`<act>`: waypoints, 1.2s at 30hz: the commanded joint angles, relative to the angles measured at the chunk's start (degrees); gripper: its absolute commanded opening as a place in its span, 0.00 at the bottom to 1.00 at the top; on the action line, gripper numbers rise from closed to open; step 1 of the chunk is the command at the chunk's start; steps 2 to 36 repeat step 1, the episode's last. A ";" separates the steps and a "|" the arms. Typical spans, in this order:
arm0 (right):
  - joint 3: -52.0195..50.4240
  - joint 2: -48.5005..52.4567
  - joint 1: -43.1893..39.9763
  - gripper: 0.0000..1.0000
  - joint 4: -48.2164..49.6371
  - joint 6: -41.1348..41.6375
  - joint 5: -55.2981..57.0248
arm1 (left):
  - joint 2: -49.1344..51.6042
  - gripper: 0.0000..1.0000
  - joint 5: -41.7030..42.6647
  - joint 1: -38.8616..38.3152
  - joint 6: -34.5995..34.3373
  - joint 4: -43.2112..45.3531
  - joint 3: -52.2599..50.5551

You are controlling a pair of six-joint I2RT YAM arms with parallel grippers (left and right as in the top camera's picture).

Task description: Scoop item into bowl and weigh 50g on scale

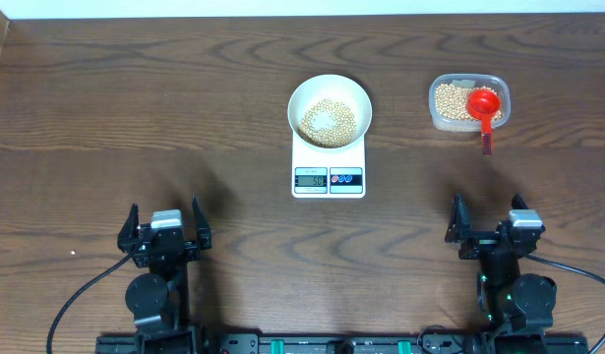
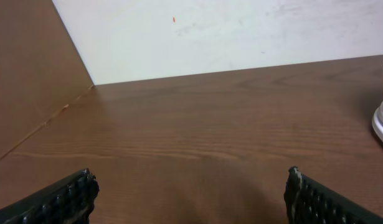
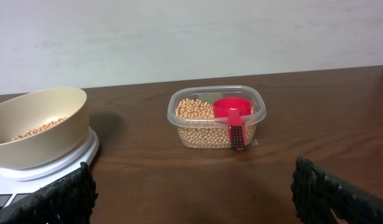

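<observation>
- Now, bowl [image 1: 329, 90] sits on scale [image 1: 329, 179], likely so beans [image 1: 328, 122] inside weigh live.
- Scoop [image 1: 484, 103] rests in tub [image 1: 446, 83], handy on R side.
- L fingers [image 1: 132, 224], R fingers [image 1: 457, 218] spread wide, empty, parked back.

Grained wood table [image 3: 316, 118], clear plastic tub [image 3: 216, 89], red plastic scoop [image 3: 231, 109], smooth matt bowl [image 3: 48, 140]

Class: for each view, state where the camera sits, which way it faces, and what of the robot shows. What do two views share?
Overhead: above the table, looking down on bowl, scale, tub, scoop; left claw and right claw, open, at the bottom.
Left wrist: low on the left arm, facing table and wall; its fingers show.
Right wrist: low on the right arm, facing the tub; its fingers show.
Shared: both wrist views catch the scale and bowl.
</observation>
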 commanded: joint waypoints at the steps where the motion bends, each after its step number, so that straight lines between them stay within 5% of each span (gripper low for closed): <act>1: -0.07 -0.39 0.37 0.99 -0.24 -0.50 -0.09 | -0.33 0.98 -0.52 0.20 -0.57 -0.83 -1.64; 36: -0.07 -0.39 0.37 0.99 -0.24 -0.50 -0.09 | -0.33 0.98 -0.52 0.20 -0.57 -0.83 -1.64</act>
